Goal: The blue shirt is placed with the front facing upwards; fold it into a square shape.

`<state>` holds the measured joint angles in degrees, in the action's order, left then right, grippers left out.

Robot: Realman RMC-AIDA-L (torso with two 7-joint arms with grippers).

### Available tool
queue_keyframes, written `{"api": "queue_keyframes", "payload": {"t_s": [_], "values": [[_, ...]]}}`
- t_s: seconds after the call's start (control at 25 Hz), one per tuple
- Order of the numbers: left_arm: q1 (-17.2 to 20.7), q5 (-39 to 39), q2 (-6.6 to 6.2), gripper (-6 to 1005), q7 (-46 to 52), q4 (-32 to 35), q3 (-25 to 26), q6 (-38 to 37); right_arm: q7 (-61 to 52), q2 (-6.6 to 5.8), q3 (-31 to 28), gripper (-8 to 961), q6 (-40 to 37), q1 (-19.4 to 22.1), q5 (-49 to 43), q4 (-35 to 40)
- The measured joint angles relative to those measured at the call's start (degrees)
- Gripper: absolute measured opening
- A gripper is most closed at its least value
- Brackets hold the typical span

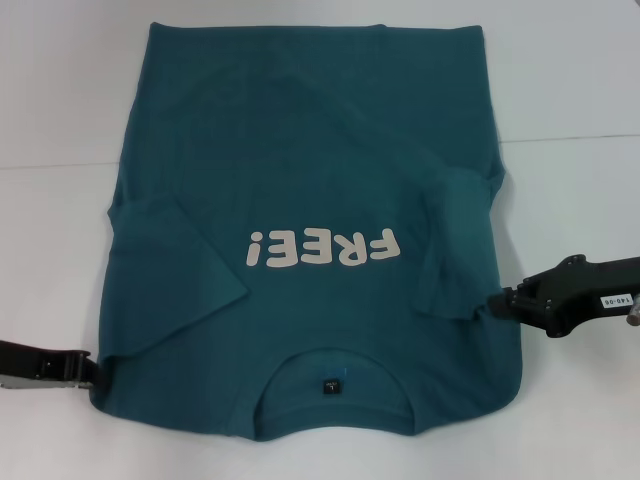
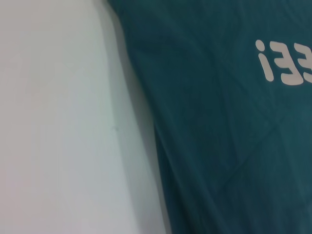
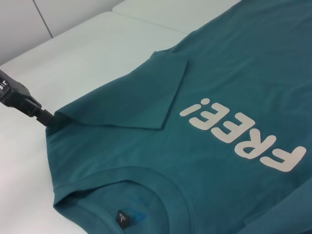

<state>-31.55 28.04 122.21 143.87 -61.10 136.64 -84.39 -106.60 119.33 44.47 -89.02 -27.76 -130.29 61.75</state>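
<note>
Shirt (image 1: 300, 180) lies flat on white worktop (image 1: 570, 80), front up, collar nearest the robot, both sleeves folded inward onto the chest. Left pincer (image 1: 88, 368) at the near left shoulder corner, apparently pinching cloth. Right pincer (image 1: 492, 305) at the right edge; grip: cannot tell. Step: side folds. Next, probably carry the edges inward evenly.

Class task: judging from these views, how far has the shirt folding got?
Done: both sleeves of the blue shirt lie folded inward over the front. In hand: the left gripper and right gripper are at its side edges. Left: folding the body into a square.
</note>
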Motion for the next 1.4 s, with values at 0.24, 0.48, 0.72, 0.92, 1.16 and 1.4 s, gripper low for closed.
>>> {"api": "queue_keyframes", "payload": {"t_s": [0.24, 0.48, 0.72, 0.92, 1.16, 1.4], "values": [[0.0, -0.1, 0.08, 32, 0.0, -0.1, -0.4, -0.2, -0.3, 0.10, 0.1, 14, 0.1, 0.0, 0.0, -0.3], [-0.1, 0.1, -0.01, 32, -0.3, -2.1, 0.1, -0.9, -0.6, 0.11, 0.0, 14, 0.1, -0.5, 0.0, -0.3], [-0.6, 0.1, -0.32, 32, 0.1, -4.2, 0.1, -1.4, -0.6, 0.11, 0.4, 14, 0.2, -1.2, 0.1, -0.5], [-1.8, 0.0, -0.96, 31, 0.7, -3.9, 0.1, -1.0, -1.5, 0.11, 0.5, 14, 0.2, -2.1, -0.2, -0.6], [-3.2, -0.3, -1.69, 31, 1.2, -1.5, 0.1, -0.1, -1.9, 0.11, 0.5, 14, 0.2, -3.3, -0.5, -1.1], [-5.0, -0.3, -3.56, 32, 2.6, 4.2, 0.1, 0.3, -1.9, 0.01, 0.5, 14, 0.2, -3.8, -0.5, -1.3]]}}
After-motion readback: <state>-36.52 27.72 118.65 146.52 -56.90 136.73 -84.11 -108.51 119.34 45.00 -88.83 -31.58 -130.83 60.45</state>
